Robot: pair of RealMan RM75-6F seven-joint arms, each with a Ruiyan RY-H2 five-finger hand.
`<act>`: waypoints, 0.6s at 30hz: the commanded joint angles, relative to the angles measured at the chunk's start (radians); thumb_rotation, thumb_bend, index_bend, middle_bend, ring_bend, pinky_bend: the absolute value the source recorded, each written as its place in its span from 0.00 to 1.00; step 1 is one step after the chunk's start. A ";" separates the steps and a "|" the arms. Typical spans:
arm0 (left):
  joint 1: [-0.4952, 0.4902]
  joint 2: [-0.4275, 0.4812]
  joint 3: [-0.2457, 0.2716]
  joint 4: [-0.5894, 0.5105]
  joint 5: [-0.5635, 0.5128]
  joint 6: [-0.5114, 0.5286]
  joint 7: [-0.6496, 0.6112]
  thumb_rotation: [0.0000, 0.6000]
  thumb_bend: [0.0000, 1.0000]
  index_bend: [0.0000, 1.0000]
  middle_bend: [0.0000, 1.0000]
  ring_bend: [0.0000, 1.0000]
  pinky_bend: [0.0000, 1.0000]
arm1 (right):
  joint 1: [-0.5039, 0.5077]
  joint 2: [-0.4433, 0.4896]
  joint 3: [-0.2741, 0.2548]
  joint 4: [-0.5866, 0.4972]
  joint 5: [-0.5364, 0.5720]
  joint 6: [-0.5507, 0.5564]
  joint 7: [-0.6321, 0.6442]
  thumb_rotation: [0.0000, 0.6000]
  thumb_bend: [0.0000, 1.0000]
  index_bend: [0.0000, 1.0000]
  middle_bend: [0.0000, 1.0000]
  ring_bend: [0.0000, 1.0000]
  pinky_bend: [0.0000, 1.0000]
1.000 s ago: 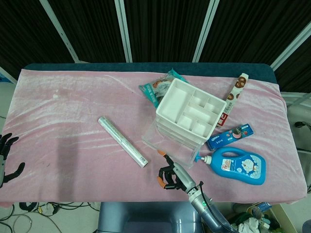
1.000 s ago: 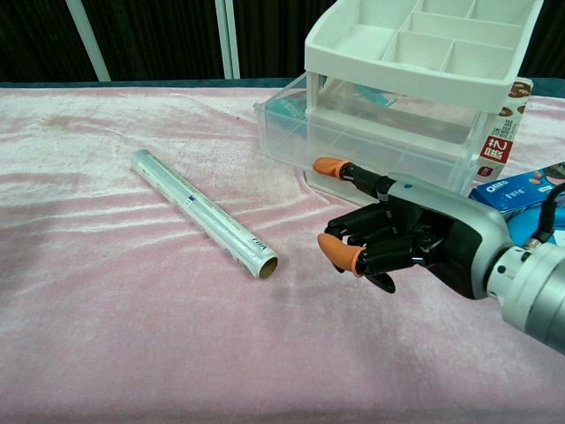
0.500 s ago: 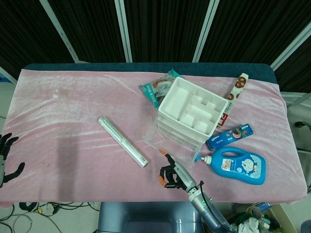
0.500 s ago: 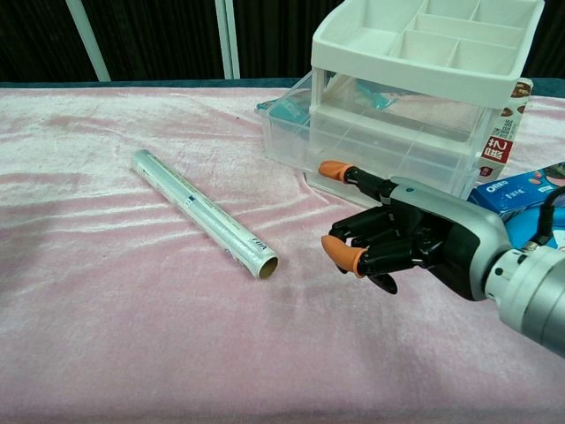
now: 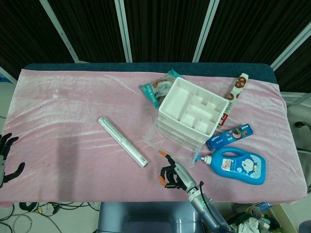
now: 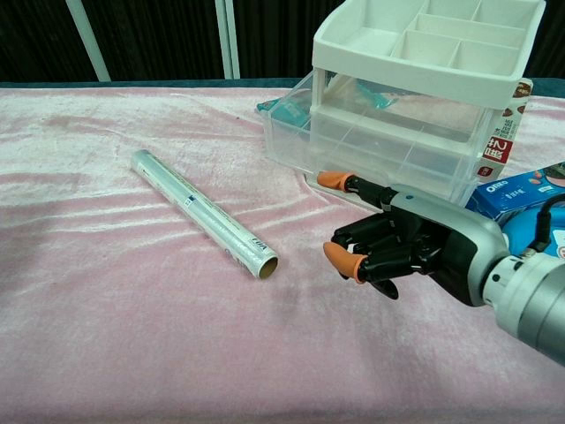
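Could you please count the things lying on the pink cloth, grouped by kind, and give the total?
White plastic drawer organiser: 1
Silver foil roll: 1
Blue detergent bottle: 1
Snack packs: 3, namely the teal bag, the long biscuit sleeve and the blue Oreo box
Total: 6

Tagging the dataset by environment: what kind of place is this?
Likely a lab or staged robot test bench, not a home: a table draped in pink cloth, black curtains with white frame bars behind, loose cables on the floor, assorted props around a drawer organizer.
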 commanded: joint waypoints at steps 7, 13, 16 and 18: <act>0.000 0.000 0.000 -0.001 -0.001 0.000 0.001 1.00 0.30 0.16 0.09 0.02 0.01 | -0.004 0.002 -0.014 0.006 0.003 -0.013 -0.007 1.00 0.42 0.00 0.70 0.79 0.80; -0.001 0.000 0.001 -0.001 0.000 -0.002 0.001 1.00 0.30 0.16 0.09 0.02 0.01 | -0.015 0.054 -0.053 -0.025 -0.027 -0.016 -0.034 1.00 0.42 0.00 0.70 0.79 0.80; 0.000 0.000 0.001 0.000 0.001 -0.001 0.001 1.00 0.30 0.16 0.09 0.02 0.01 | -0.029 0.084 -0.078 -0.040 -0.042 -0.011 -0.035 1.00 0.42 0.00 0.70 0.79 0.80; 0.000 0.000 0.001 -0.001 0.002 0.000 0.001 1.00 0.30 0.16 0.09 0.02 0.01 | -0.040 0.104 -0.097 -0.044 -0.056 -0.007 -0.029 1.00 0.42 0.00 0.70 0.79 0.80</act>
